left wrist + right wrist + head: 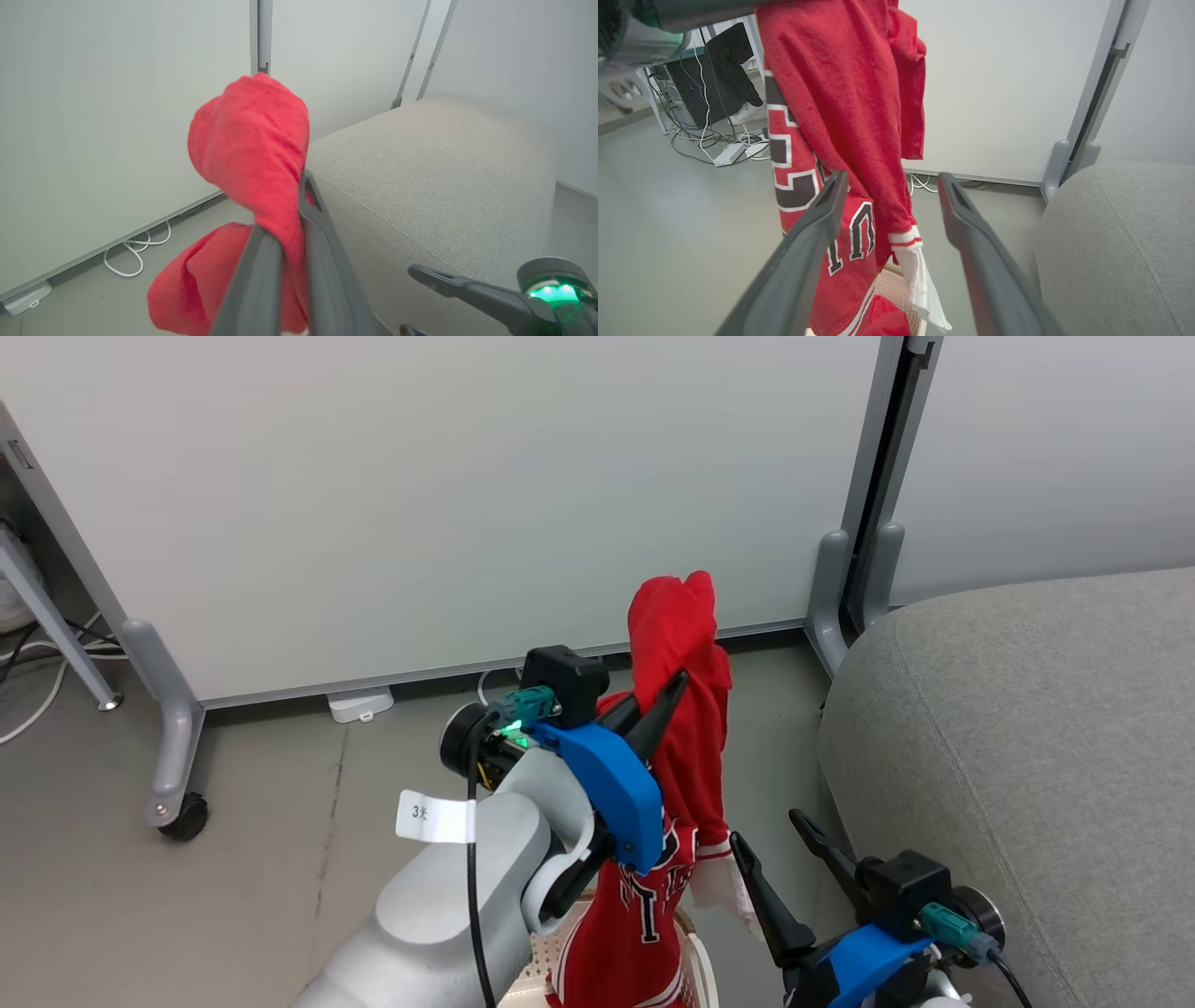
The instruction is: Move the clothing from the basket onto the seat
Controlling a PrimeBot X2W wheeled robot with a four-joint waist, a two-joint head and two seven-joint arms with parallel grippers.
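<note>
Head view: the bright red soft fabric clothing (686, 709) with white trim hangs in the air from the left end effector (667, 695). The two long dark fingers are pressed together on a bunched fold near the top of the clothing. A loose red lobe stands above the fingertips, and the rest falls straight down below them. Lower down is a panel with black-and-white lettering, and beside it a white cuff. The bottom of the clothing reaches down over the cream-white perforated plastic basket (546, 957) at the frame's lower edge. Whether it touches the inside of the basket cannot be told.

In the left wrist view the left end effector (280, 205) has red cloth squeezed between its fingers and spilling out to the left.

The right end effector (766, 829) sits low, just beside the hanging clothing on the seat's side. Its fingers are spread wide with nothing between them. In the right wrist view the right end effector (893, 176) points at the lettered part and the cuff, which hang just beyond its fingertips without touching them.

The large light grey fabric-upholstered seat (1027, 756) with rounded edges is to the robot's right, near the clothing but apart from it. A pale wheeled partition panel (467, 495) stands behind, on the grey floor (261, 821). White cables (738, 144) lie on the floor by a person's white shoe (747, 112).
</note>
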